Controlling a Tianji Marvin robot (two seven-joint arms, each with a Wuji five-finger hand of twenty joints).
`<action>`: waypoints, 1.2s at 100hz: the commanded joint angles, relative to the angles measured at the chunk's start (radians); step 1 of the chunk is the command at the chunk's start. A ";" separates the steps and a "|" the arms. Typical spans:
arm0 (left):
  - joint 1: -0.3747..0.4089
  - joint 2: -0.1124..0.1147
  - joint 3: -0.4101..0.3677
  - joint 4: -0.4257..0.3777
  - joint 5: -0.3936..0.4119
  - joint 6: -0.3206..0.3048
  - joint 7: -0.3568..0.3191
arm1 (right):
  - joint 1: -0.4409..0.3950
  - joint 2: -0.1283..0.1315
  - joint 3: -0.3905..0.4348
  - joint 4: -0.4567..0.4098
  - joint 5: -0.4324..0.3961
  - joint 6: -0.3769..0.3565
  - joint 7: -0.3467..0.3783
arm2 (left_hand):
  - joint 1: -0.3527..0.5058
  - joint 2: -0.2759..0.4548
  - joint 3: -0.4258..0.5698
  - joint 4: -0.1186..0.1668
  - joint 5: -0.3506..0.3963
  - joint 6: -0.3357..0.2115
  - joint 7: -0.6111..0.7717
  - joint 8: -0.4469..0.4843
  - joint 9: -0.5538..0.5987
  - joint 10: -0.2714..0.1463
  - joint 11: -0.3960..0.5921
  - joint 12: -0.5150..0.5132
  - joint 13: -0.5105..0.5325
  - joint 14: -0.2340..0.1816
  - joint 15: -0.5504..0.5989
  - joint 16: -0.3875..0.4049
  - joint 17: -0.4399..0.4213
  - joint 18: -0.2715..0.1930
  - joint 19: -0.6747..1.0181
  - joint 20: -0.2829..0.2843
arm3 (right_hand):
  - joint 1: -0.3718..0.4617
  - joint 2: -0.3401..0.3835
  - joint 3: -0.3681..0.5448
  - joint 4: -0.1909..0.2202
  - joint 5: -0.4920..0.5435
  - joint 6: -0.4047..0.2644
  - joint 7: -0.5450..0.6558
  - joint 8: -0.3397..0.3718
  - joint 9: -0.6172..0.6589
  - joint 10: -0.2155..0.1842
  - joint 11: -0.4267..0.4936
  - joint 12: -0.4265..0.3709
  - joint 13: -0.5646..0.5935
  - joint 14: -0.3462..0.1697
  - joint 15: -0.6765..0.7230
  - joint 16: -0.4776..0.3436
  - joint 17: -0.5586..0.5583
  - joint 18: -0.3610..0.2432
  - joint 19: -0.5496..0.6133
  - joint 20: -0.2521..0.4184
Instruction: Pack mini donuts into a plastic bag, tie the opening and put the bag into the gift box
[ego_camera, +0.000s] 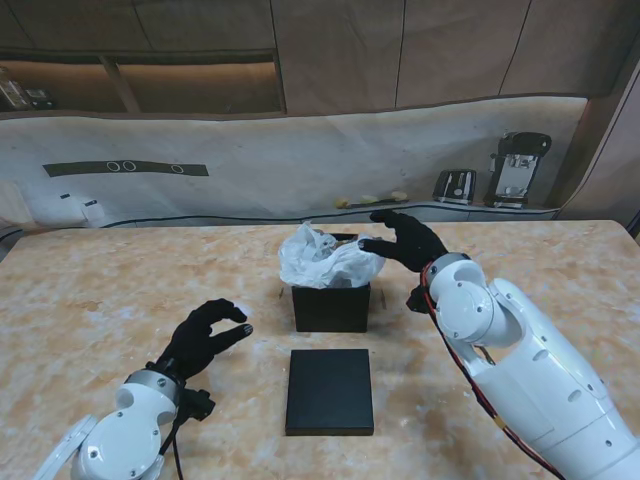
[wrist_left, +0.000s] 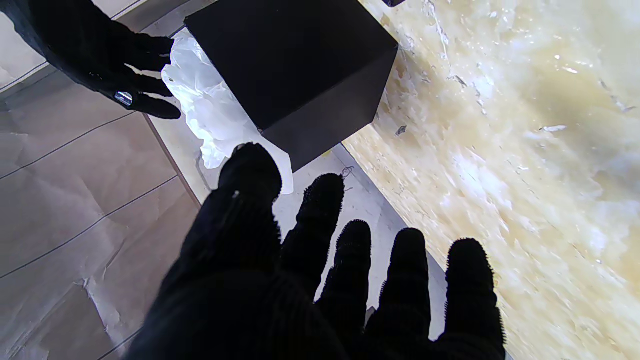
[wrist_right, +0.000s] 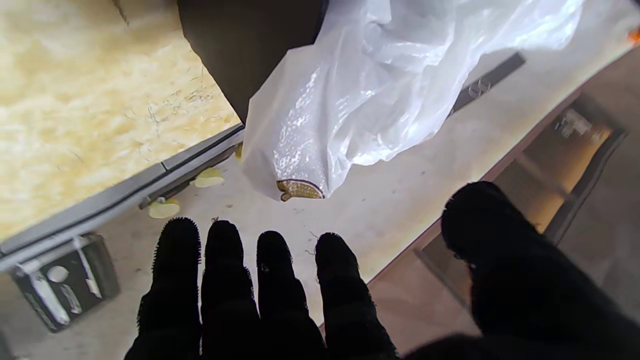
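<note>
A black gift box (ego_camera: 331, 306) stands in the middle of the table with a white plastic bag (ego_camera: 327, 257) bulging out of its top. The bag (wrist_right: 380, 85) shows a small brown printed mark at one corner; the donuts are hidden. My right hand (ego_camera: 405, 241) hovers just right of the bag, fingers spread, holding nothing, a small gap between fingertips and plastic. My left hand (ego_camera: 205, 335) rests open over the table to the left of the box (wrist_left: 295, 65), apart from it. The box lid (ego_camera: 330, 391) lies flat, nearer to me than the box.
The table's far edge meets a hanging backdrop printed with a kitchen. On it at the far right are printed a toaster-like appliance (ego_camera: 454, 185) and a coffee machine (ego_camera: 518, 168). A few small yellowish items (ego_camera: 370, 200) are printed on it behind the box.
</note>
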 joint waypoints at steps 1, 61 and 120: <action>0.011 -0.003 0.001 -0.011 0.001 -0.004 -0.011 | -0.023 -0.026 -0.010 -0.008 0.017 0.017 0.012 | 0.022 0.016 -0.016 0.027 0.013 -0.017 -0.014 0.018 -0.035 -0.001 -0.014 -0.005 -0.027 -0.003 -0.017 -0.016 -0.018 -0.013 -0.003 0.007 | 0.003 0.049 -0.019 -0.041 -0.025 0.020 0.007 -0.012 -0.026 0.022 0.022 0.016 0.013 0.009 0.011 -0.015 0.012 -0.030 -0.005 -0.035; 0.035 -0.005 -0.015 -0.026 0.015 -0.003 0.000 | 0.026 -0.080 -0.086 0.011 0.242 0.091 -0.043 | 0.020 0.018 -0.017 0.027 0.013 -0.017 -0.016 0.018 -0.036 -0.001 -0.014 -0.005 -0.027 -0.003 -0.017 -0.016 -0.018 -0.014 -0.003 0.006 | 0.021 0.050 -0.034 -0.050 0.036 0.010 0.037 0.015 -0.023 0.025 0.038 0.019 -0.003 0.001 0.009 -0.016 0.020 -0.049 -0.044 -0.093; 0.050 -0.005 -0.031 -0.034 0.020 0.016 -0.003 | 0.218 -0.044 -0.249 0.172 0.222 -0.121 0.166 | 0.021 0.019 -0.017 0.027 0.014 -0.016 -0.016 0.019 -0.037 -0.001 -0.016 -0.006 -0.027 -0.002 -0.017 -0.016 -0.018 -0.014 -0.002 0.007 | 0.012 -0.001 0.003 -0.047 0.113 -0.078 -0.004 0.046 -0.011 -0.020 -0.004 0.002 -0.056 -0.055 -0.017 -0.028 -0.053 -0.111 -0.070 -0.116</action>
